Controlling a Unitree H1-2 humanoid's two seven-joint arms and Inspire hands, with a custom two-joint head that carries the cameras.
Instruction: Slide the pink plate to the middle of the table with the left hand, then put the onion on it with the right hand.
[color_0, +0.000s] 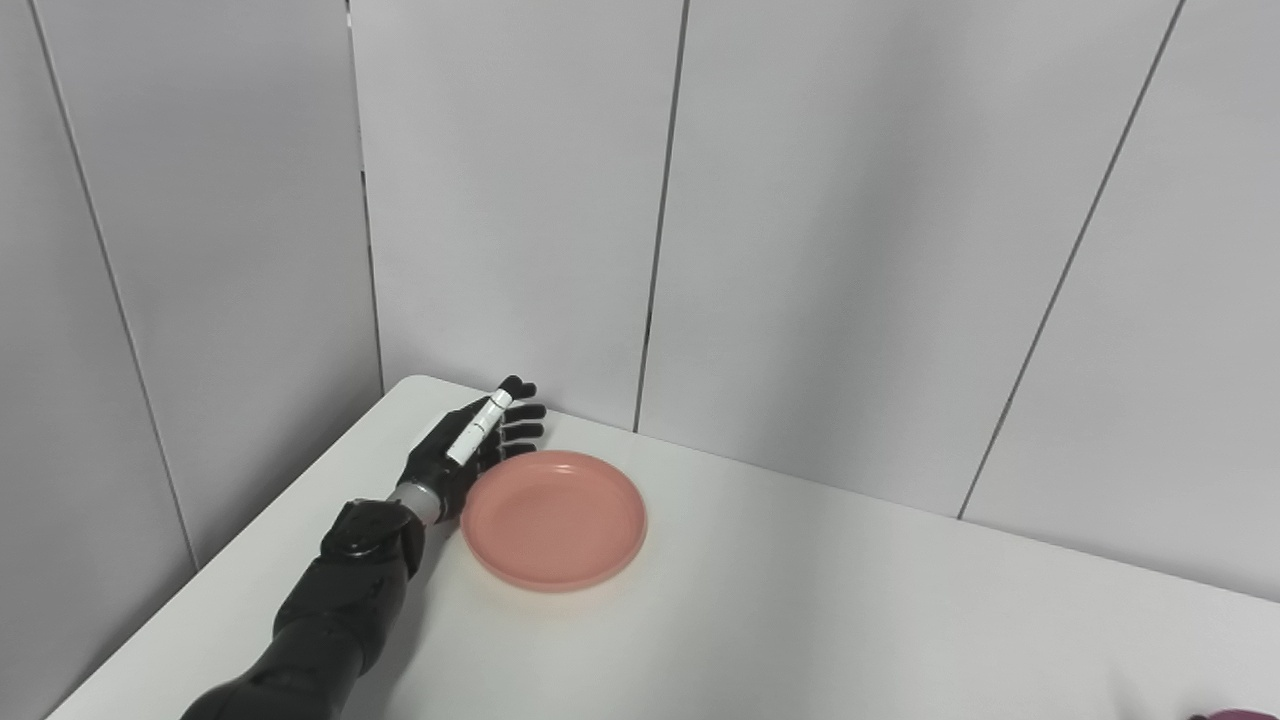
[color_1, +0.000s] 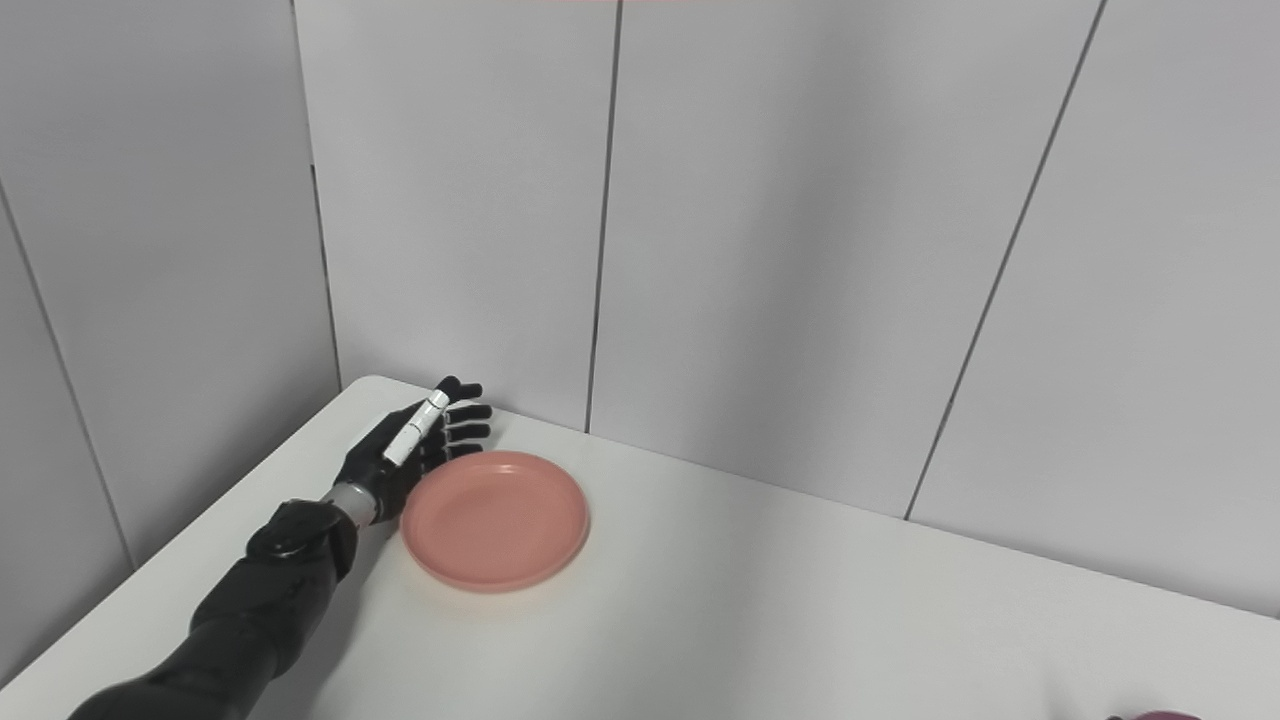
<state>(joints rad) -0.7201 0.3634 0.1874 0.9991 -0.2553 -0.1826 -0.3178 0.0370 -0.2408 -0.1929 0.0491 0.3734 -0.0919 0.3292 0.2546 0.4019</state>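
Plate sliding has only just begun, or maybe not begun at all. The pink plate (color_0: 553, 520) sits near the far left corner of the white table (color_0: 850, 600), not in the middle, and nothing lies on it. The left hand (color_0: 470, 445) is right beside the plate on its left side, up by the far rim, with its fingers (color_0: 520, 412) spread apart and holding nothing. It looks like it is touching the rim or nearly so, but that is hard to tell. It seems ready to push the plate to the right. The right hand can hardly be seen at all. A small purple bit peeks in at the bottom right edge of the table; that may be the onion (color_0: 1240, 714), well apart from the plate. So both jobs are left: push the plate to the middle, then put the onion on it.
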